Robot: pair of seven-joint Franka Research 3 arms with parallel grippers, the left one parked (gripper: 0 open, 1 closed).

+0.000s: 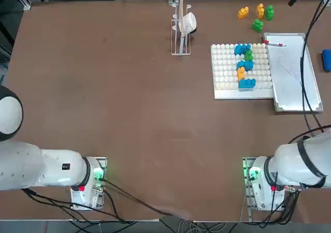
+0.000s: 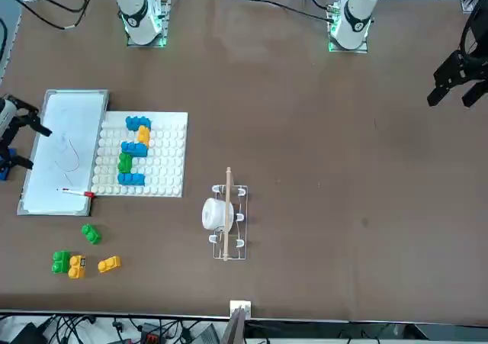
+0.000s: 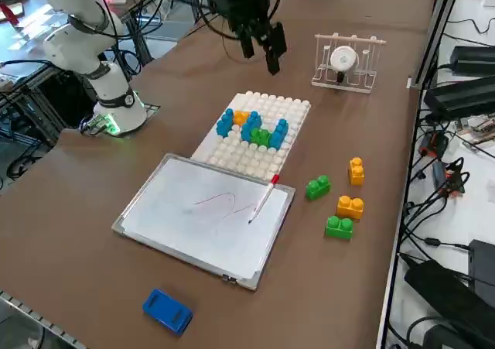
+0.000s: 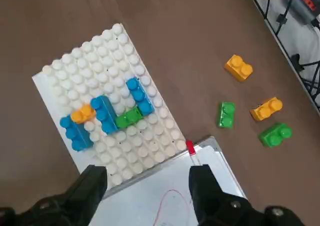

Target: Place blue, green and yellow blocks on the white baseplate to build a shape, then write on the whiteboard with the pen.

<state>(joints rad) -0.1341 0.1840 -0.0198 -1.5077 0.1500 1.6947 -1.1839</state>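
From overhead I see the white baseplate [image 1: 222, 73] carrying a joined shape of blue, green and yellow blocks [image 1: 244, 66], with the whiteboard [image 1: 296, 83] touching its right edge and the pen [image 1: 274, 44] lying across the board's far end; the board already bears a faint scribble, so I judge both steps done or nearly so. My worry here is the four spare bricks [image 1: 257, 15] just beyond the board: a low sweep out that way would scatter them. From the front view the right gripper [image 2: 17, 134] shows at the picture's left edge, beside the whiteboard's outer side, with the blue oblong object [image 2: 4, 168] underneath it; a careless descent could knock that. From the right side view the gripper hangs well above the whiteboard's side, fingers spread and empty, with the wire rack [image 3: 346, 61] well away beyond the baseplate; I think a swing toward it could clip the rack. The wrist view looks down past both released fingers [image 4: 210, 196] at the shape and the pen's red end; if I drop for the pen from here, a fingertip could catch the board's frame and shove the baseplate.
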